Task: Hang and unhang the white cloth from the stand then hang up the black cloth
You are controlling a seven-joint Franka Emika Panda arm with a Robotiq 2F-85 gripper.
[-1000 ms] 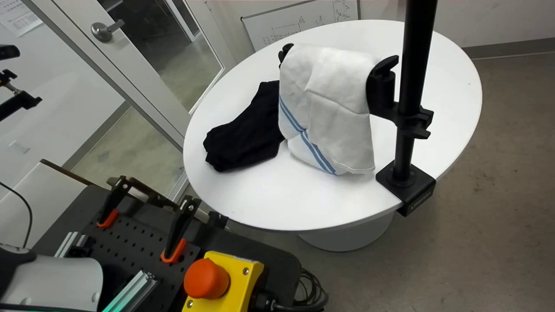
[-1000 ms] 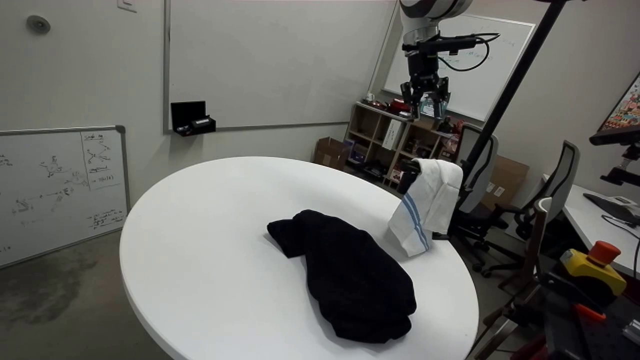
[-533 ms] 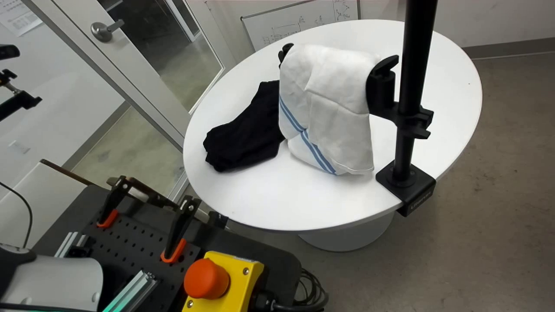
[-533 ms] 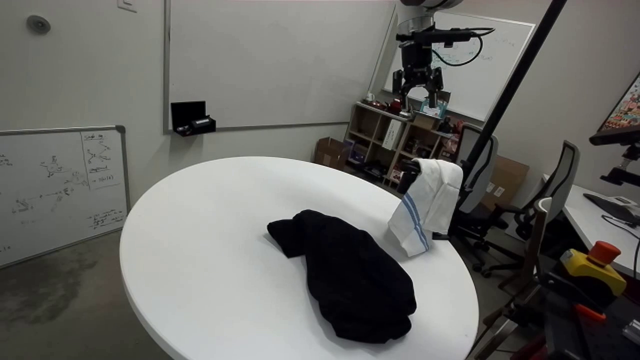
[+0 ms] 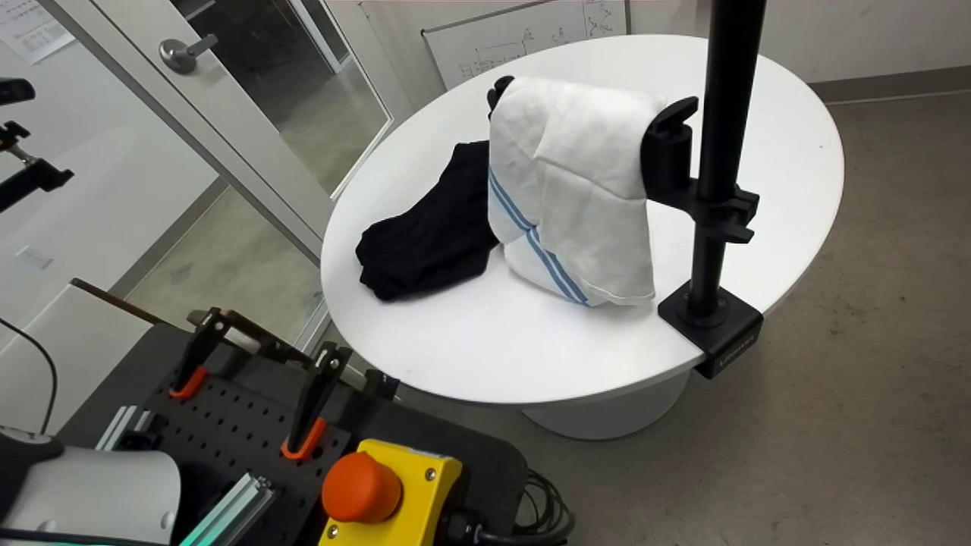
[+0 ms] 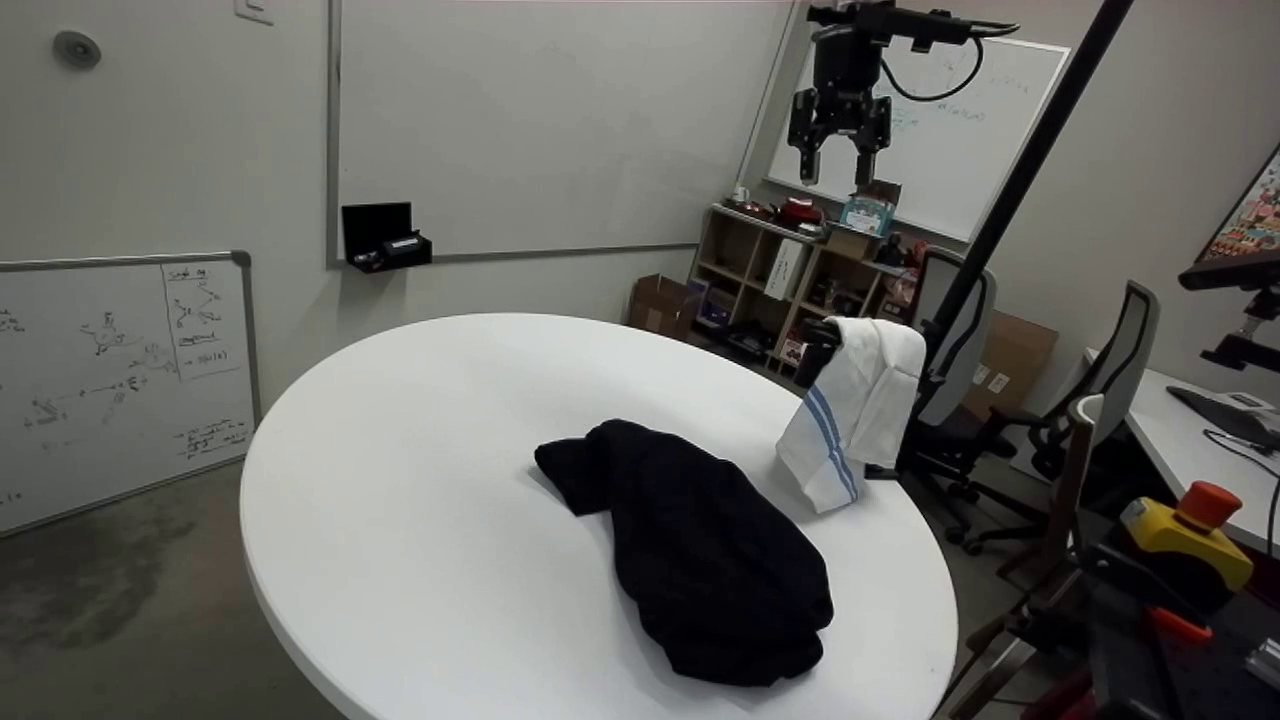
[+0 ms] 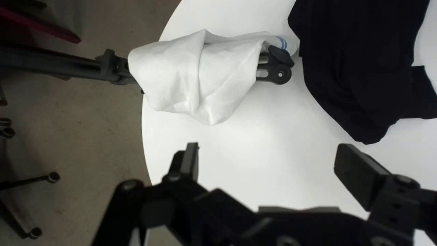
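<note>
Draped over the black side arm of the stand (image 5: 728, 106) is the white cloth (image 5: 573, 167), its blue lines low on the hanging part. The wrist view shows the arm's tip (image 7: 280, 70) sticking out past the white cloth (image 7: 191, 75). Crumpled on the round table lies the black cloth (image 6: 705, 560); in an exterior view the white cloth covers part of the black cloth (image 5: 436, 227). High above the table, up and slightly left of the white cloth (image 6: 870, 400) in an exterior view, my gripper (image 6: 838, 172) points down. Its jaws stand wide apart, nothing between them; the wrist view shows the gripper (image 7: 268, 155) too.
The white round table (image 6: 420, 480) carries the stand's clamp base (image 5: 709, 322) at its edge. The tall pole (image 6: 1030, 165) rises beside my gripper. A dark bench with a yellow emergency-stop box (image 5: 410, 485) and black clamps stands nearby. Office chairs (image 6: 1110, 370) are behind the stand.
My gripper has risen higher above the stand, and its fingers have spread wider. Both cloths have stayed where they were.
</note>
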